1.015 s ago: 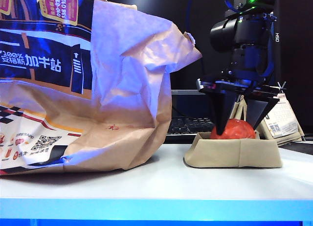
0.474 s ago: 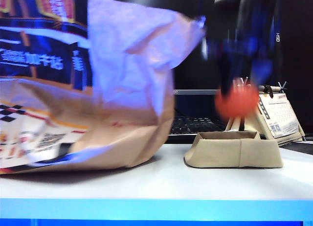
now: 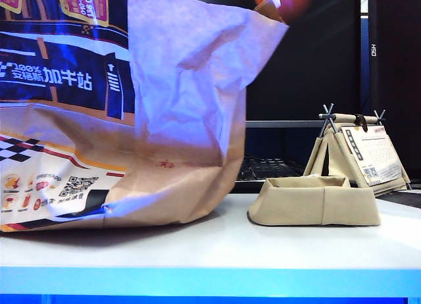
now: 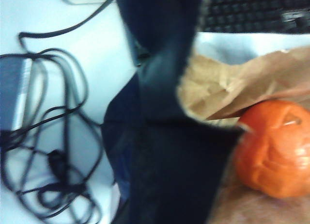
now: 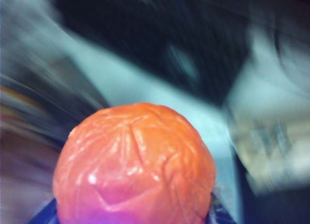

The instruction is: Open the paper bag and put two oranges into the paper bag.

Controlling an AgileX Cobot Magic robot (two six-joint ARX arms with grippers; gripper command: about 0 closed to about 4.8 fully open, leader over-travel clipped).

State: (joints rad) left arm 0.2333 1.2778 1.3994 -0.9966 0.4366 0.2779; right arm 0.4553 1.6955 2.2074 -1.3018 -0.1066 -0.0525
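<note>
Exterior view, bag: the paper bag (image 3: 131, 113) stands tall on the left of the worktop (image 3: 210, 251), its mouth lifted out of the top of the frame, seemingly held up so fruit can drop in.
Exterior view, fruit: one orange (image 3: 281, 0) shows as a blurred patch at the top edge, just beside the bag's raised right corner and well above the worktop; judged to be on its way to the opening. No gripper can be made out around it here.
Exterior view, tray: the beige fabric tray (image 3: 314, 201) sits on the right of the worktop, nothing visible over its rim; a desk calendar (image 3: 368, 156) stands just behind it.
Left wrist view, grip: the left gripper (image 4: 164, 117), a dark blur across the frame, is clamped together on the bag's brown rim (image 4: 227, 88), keeping the mouth apart.
Left wrist view, contents: a second orange (image 4: 273, 149) lies inside the bag below that rim. Cables (image 4: 48, 151) trail on the pale surface beyond the bag.
Right wrist view, load: the right gripper (image 5: 133, 216) is clamped on the carried orange (image 5: 133, 166), jaws set wide around it and only their dark tips showing at the lower edge; the background is smeared.
</note>
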